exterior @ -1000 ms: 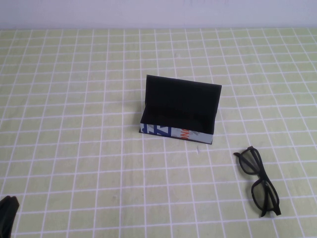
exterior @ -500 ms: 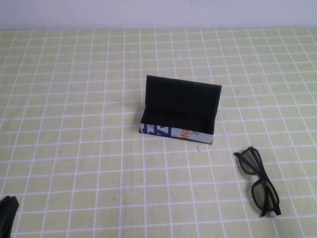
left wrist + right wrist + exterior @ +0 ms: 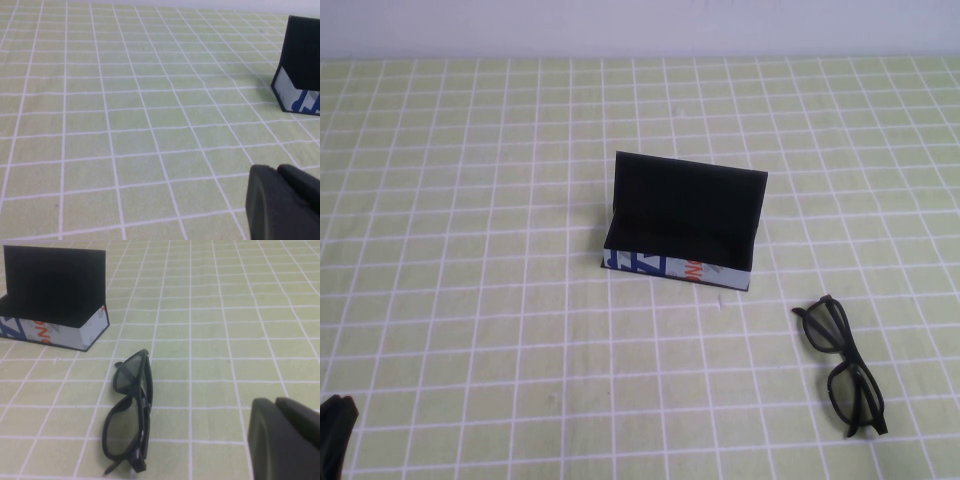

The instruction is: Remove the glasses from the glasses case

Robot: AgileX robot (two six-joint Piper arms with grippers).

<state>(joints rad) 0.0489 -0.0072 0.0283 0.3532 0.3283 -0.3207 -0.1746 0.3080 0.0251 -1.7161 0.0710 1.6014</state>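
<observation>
The glasses case [image 3: 682,218] stands open in the middle of the table, its black lid upright and its printed white side facing me. Nothing shows in its dark inside. The black glasses [image 3: 842,366] lie folded shut on the cloth to the case's front right, apart from it. My left gripper [image 3: 334,432] rests shut and empty at the table's front left corner, far from both. The left wrist view shows its closed tips [image 3: 275,171] and a corner of the case [image 3: 299,75]. My right gripper [image 3: 274,403] is shut and empty, beside the glasses [image 3: 128,416] and short of the case [image 3: 52,295]; it is out of the high view.
A green cloth with a white grid [image 3: 480,250] covers the whole table. A pale wall [image 3: 640,25] runs along the far edge.
</observation>
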